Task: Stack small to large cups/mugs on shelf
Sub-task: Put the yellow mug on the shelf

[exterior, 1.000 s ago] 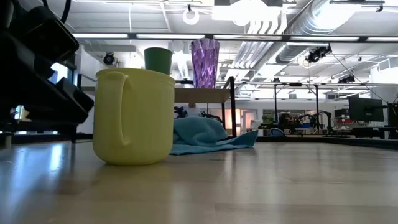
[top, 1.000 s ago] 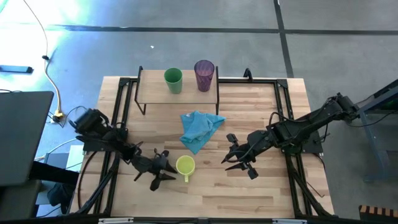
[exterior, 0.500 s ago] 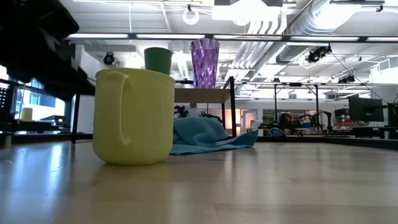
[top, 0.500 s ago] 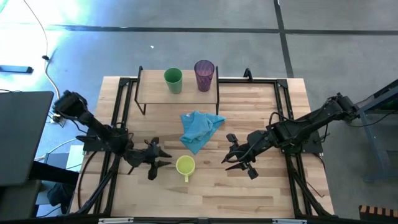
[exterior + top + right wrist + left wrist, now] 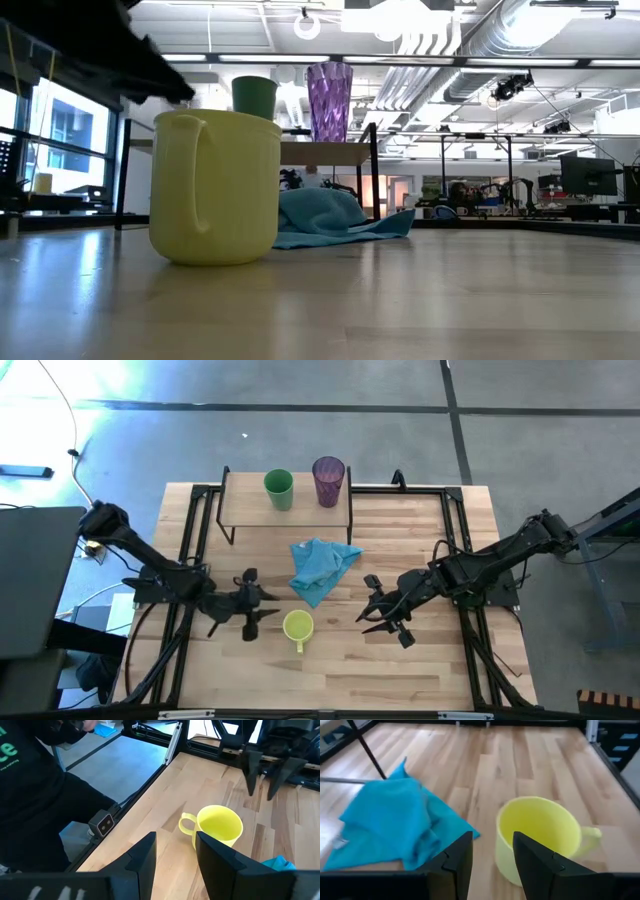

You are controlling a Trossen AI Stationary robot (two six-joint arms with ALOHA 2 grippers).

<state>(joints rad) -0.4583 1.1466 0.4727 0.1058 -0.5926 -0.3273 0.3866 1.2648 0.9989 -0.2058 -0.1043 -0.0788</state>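
Mug (image 5: 297,626) sits at the table's (image 5: 430,660) 6 o'clock side, upright, empty, handle pointing toward 6 o'clock. Not yet touched. Green cup (image 5: 278,489) and tumbler (image 5: 328,480) stand side by side on the shelf (image 5: 240,510) at 12 o'clock, apart from each other. Blue cloth (image 5: 320,568) lies between shelf and mug, just clear of the mug.

Left gripper (image 5: 252,606) hovers at the mug's 9–10 o'clock, just beside it, jaws spread and empty. Its wrist view shows the mug (image 5: 540,837) ahead past the two fingers (image 5: 540,862), rim partly behind one of them. Right gripper (image 5: 385,615) waits at the mug's 3 o'clock, well apart, jaws spread, empty.

Step in hand, as I read it: left arm takes the mug for the shelf.

To do it well:
- Straddle the wall on the 9 o'clock side, one finger inside, one outside (handle is at 6, so that side is free).
- Come down square to the rim; a tilted entry would likely tip or skid the mug.
- Keep off the cloth at 12–1 o'clock; a snagged edge could drag along.
- Lift straight before travelling toward 12, clearing the shelf's edge.
- Smallest goes on top, so the order on the shelf needs settling first.
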